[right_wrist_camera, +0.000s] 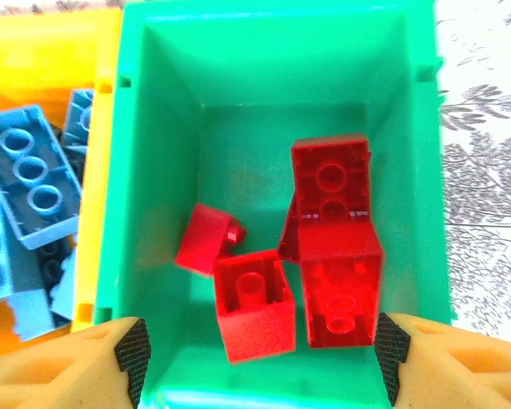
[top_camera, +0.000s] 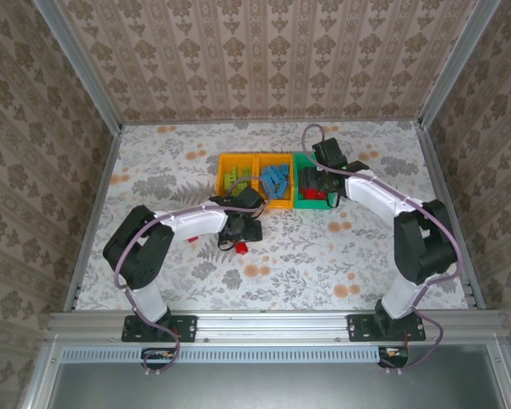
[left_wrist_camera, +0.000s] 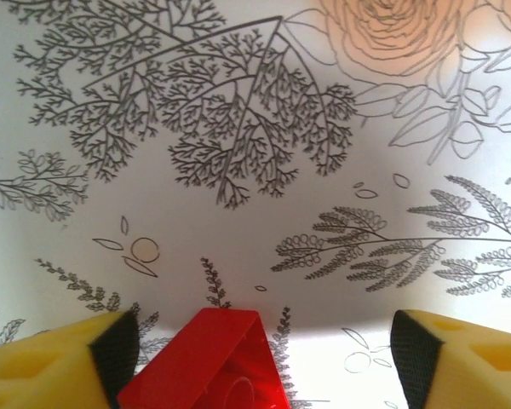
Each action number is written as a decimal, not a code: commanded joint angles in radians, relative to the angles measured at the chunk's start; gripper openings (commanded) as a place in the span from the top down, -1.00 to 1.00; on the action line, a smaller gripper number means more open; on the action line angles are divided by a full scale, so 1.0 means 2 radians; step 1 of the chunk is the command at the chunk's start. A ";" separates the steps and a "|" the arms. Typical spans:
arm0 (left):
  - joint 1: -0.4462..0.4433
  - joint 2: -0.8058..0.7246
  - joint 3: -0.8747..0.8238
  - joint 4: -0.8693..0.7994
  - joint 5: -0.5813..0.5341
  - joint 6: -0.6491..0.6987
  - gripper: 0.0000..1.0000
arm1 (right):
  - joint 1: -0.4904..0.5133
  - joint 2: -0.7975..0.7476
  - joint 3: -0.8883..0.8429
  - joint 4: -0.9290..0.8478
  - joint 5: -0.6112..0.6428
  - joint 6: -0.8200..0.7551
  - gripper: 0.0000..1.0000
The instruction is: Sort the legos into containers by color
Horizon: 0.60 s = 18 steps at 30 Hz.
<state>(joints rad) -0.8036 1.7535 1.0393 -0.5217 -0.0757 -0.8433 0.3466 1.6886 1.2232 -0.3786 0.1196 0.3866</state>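
We judge 2 steps in hand. Our left pincer (left_wrist_camera: 264, 358) hangs low over the table (left_wrist_camera: 238, 239), jaws well apart and gripping nothing. 1 loose red lego (left_wrist_camera: 206, 362) lies between its pads, nearer 1 pad than the other; whether it touches, we cannot tell. Our right pincer (right_wrist_camera: 261, 358) hovers above the green container (right_wrist_camera: 153, 170), jaws wide and empty. Below and ahead of it lie 5 red legos (right_wrist_camera: 332, 256), and blue legos (right_wrist_camera: 30, 170) fill the yellow container (right_wrist_camera: 51, 60) on the side toward the left arm. Next, we think, the left jaws must close squarely on the loose lego, then lift and carry it to the green container once the right pincer clears.
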 commanded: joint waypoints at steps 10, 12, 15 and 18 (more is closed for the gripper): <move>-0.003 0.014 0.015 0.019 0.034 0.000 0.55 | -0.021 -0.093 -0.041 -0.012 -0.002 0.018 -0.50; -0.003 0.014 0.022 0.026 0.038 0.000 0.62 | -0.026 -0.101 -0.050 -0.012 -0.002 0.018 -0.50; -0.003 0.017 0.038 0.034 0.043 0.005 0.69 | -0.035 -0.117 -0.066 -0.011 -0.002 0.021 -0.50; -0.003 0.022 0.066 0.038 0.049 0.016 0.70 | -0.048 -0.136 -0.085 -0.010 -0.003 0.025 -0.51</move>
<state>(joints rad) -0.8047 1.7885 1.1103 -0.4767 -0.0067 -0.8368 0.2710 1.4681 1.0840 -0.3790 0.1196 0.4152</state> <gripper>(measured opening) 0.260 0.752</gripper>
